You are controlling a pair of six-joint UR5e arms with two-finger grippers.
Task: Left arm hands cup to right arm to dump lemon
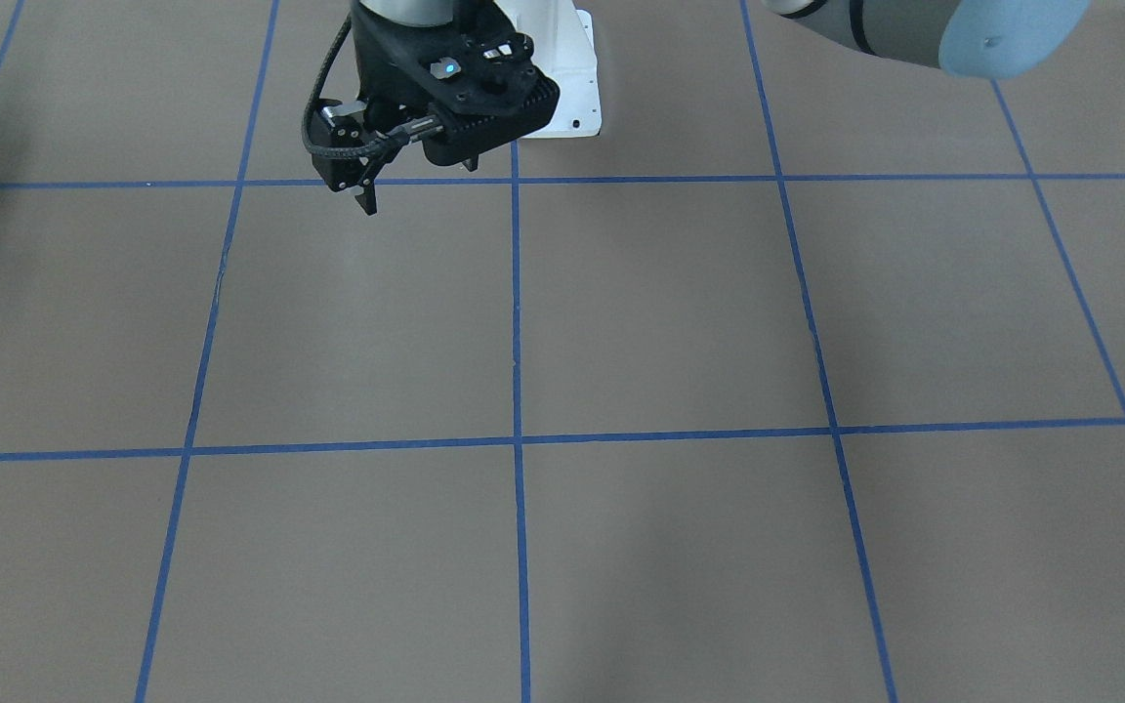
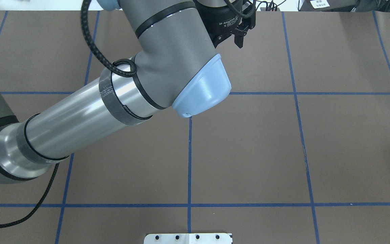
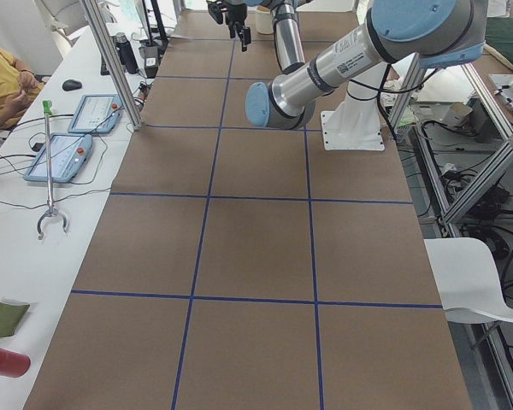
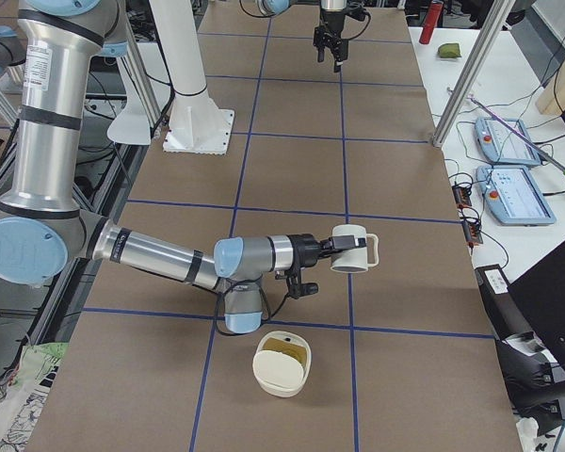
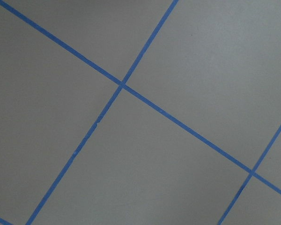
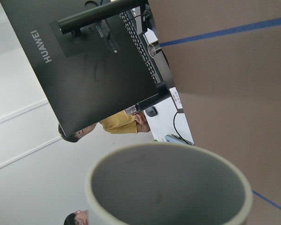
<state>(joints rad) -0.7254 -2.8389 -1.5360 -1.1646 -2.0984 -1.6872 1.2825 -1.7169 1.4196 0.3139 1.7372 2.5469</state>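
The cup [image 6: 168, 187] was in full view; the right end effector [image 4: 335, 249] beside it was clear enough to be judged.

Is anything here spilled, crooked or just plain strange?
One thing: the white cup hangs in mid-air at the right hand, apparently tipped sideways, and its grey inside looks empty. Nearby on the table sits a white container with something yellowish in it. No spill shows on the table.

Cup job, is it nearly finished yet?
Done: pickup; the left gripper hangs open and empty. In hand: the cup lies sideways at the end of the right arm, looking empty inside. Something yellow, maybe the lemon, sits in the white tub nearby. Little seems left.
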